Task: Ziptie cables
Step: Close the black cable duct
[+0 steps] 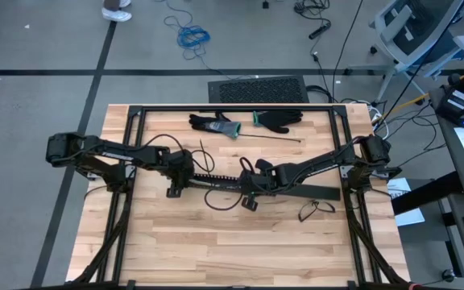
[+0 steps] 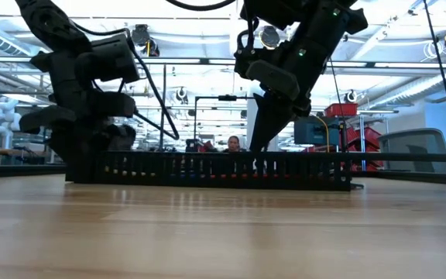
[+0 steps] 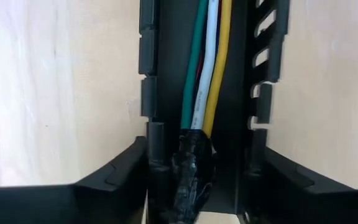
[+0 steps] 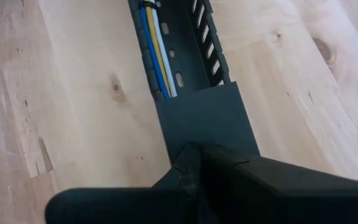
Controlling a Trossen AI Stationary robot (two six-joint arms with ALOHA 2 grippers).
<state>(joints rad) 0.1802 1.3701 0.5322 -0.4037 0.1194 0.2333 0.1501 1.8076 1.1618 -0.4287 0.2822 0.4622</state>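
Observation:
The cables (image 3: 205,68), green, white and yellow wires with a black-taped end (image 3: 194,171), lie inside a long black slotted duct (image 1: 216,179) that rests flat on the wooden table. In the right wrist view the cables (image 4: 157,53) show blue, yellow and white. My left gripper (image 1: 176,177) stands over the duct's left end, its fingers astride it. Near the duct's middle, my right gripper (image 1: 252,187) is shut, slanting down onto a flat black stretch of the duct (image 4: 207,115). My left gripper clasps the duct's left end across its width, one finger (image 3: 126,174) against one outer wall (image 3: 154,134), the other finger (image 3: 284,183) against the opposite wall (image 3: 257,134). It comes steeply from above. The duct lies flat on the table. My right gripper sets its shut fingertips (image 4: 188,158) on the flat black stretch of the duct, slanting down from the table's right side. The gripper itself hides the exact spot.
Two black gloves (image 1: 216,125) (image 1: 282,119) and a loose ziptie (image 1: 268,139) lie at the table's far side. Glasses (image 1: 316,209) sit near the right arm. Thin black cords (image 1: 224,200) loop beside the duct. A person (image 2: 232,143) shows far behind the table.

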